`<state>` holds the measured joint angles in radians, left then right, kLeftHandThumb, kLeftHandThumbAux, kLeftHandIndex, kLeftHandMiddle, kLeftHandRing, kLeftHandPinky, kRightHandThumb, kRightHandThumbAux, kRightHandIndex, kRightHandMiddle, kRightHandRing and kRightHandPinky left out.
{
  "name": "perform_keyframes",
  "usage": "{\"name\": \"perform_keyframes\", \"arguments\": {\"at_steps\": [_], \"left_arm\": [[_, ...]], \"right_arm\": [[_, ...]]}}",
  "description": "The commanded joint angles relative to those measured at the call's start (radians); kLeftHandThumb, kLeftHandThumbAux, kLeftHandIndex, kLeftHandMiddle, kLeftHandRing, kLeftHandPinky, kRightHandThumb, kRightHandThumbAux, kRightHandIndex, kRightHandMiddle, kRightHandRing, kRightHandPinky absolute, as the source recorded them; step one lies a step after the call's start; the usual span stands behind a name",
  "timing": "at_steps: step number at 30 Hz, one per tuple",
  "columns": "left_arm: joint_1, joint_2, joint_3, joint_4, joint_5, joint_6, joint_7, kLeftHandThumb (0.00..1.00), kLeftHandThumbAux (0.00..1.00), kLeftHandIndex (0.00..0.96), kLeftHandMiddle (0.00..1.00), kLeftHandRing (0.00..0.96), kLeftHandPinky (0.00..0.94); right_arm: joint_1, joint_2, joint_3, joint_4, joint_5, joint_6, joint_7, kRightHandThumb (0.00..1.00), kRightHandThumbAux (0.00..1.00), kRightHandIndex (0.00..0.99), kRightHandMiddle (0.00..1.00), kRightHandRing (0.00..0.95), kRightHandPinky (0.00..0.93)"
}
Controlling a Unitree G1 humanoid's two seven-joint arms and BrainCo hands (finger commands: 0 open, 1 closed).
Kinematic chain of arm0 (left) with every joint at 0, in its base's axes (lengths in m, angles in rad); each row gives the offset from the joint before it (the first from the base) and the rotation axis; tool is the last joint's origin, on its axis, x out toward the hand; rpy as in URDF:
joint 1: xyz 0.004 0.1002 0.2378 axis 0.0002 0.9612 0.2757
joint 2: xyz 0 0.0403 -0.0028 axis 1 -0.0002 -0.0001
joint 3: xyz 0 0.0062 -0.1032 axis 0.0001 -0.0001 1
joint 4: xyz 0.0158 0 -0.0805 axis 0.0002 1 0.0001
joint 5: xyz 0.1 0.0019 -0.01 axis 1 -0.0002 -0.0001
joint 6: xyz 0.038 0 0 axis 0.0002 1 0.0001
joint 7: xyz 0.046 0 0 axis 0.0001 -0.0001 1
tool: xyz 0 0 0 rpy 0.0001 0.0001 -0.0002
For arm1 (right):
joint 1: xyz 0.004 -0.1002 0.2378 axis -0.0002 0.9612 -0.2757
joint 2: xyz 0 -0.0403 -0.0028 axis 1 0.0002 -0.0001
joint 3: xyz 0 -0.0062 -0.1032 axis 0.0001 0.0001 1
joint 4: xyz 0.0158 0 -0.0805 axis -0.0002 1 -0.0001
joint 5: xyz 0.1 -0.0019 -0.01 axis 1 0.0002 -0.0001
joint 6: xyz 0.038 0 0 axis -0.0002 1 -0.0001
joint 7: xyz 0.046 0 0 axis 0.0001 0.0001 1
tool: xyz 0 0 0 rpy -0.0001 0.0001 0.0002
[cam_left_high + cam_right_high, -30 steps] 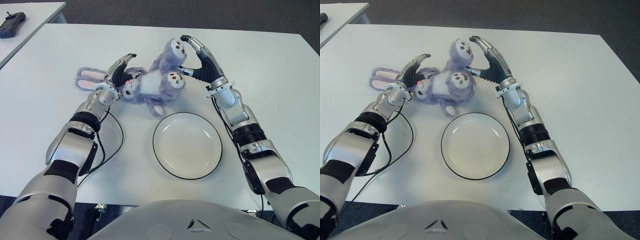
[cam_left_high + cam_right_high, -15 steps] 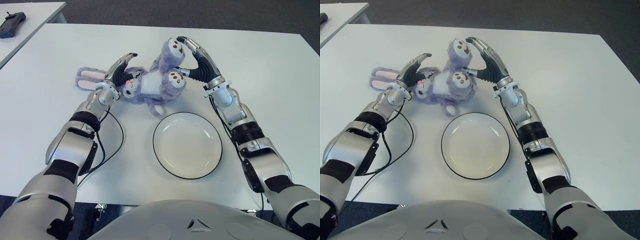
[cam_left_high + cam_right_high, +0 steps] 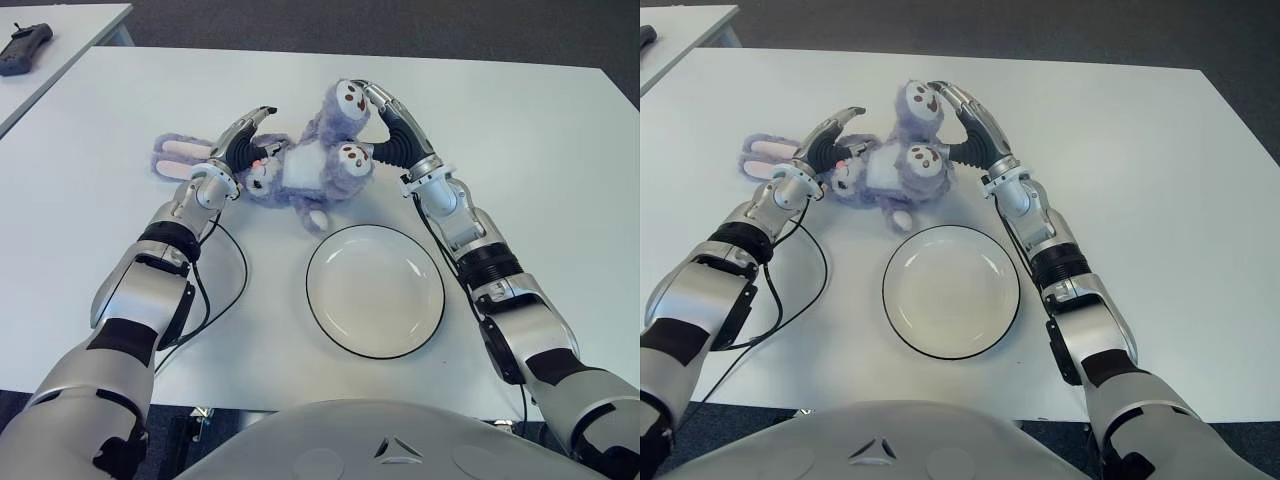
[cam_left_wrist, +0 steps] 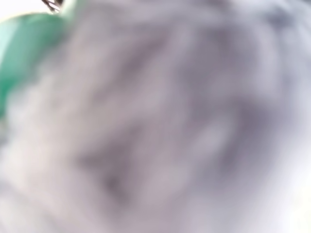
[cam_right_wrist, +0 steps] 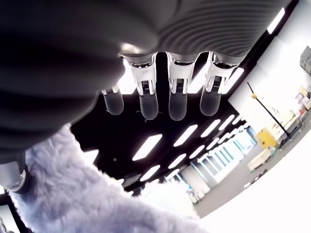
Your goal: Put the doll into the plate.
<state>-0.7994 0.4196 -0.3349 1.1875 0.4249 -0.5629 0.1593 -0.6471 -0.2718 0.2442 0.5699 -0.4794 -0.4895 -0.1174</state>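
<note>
Doll [image 3: 305,170] (purple plush rabbit) lies on the table [image 3: 520,130], just behind the plate [image 3: 375,290], not in it yet.

Left hand [image 3: 238,150] sits at the doll's head end by the 2 long ears, fingers extended over the plush. Contact looks likely, but no closed grasp visible. Right hand [image 3: 392,128] is at the feet end, fingers stretched over 1 foot, thumb near the other, still wide and not clamped.

Handling guess: soft, light, floppy, not fragile. It will sag if lifted from 1 end, so take head and legs together, pinching deep into the stuffing and not the fur.

Hard to read: left wrist view is only blurred fur. Right wrist view shows 4 straight fingers [image 5: 177,94] above fur, contact unclear.
</note>
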Motion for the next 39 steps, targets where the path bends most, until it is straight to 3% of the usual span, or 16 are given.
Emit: {"name": "perform_keyframes", "arguments": {"at_steps": [1, 21, 39], "left_arm": [[0.044, -0.024, -0.034, 0.023, 0.039, 0.012, -0.052, 0.346, 0.397, 0.0, 0.043, 0.054, 0.029], [0.025, -0.04, -0.046, 0.029, 0.046, -0.005, -0.044, 0.377, 0.347, 0.0, 0.055, 0.05, 0.041], [0.023, -0.066, -0.069, 0.042, 0.044, 0.015, -0.118, 0.38, 0.32, 0.013, 0.046, 0.055, 0.083]], "right_arm": [[-0.015, 0.011, 0.022, 0.023, -0.025, -0.005, -0.013, 0.154, 0.416, 0.047, 0.09, 0.083, 0.095], [-0.033, 0.046, 0.042, 0.066, -0.021, -0.022, -0.02, 0.172, 0.466, 0.039, 0.088, 0.082, 0.089], [-0.025, 0.068, 0.05, 0.048, -0.024, 0.006, -0.018, 0.175, 0.471, 0.039, 0.103, 0.103, 0.13]]}}
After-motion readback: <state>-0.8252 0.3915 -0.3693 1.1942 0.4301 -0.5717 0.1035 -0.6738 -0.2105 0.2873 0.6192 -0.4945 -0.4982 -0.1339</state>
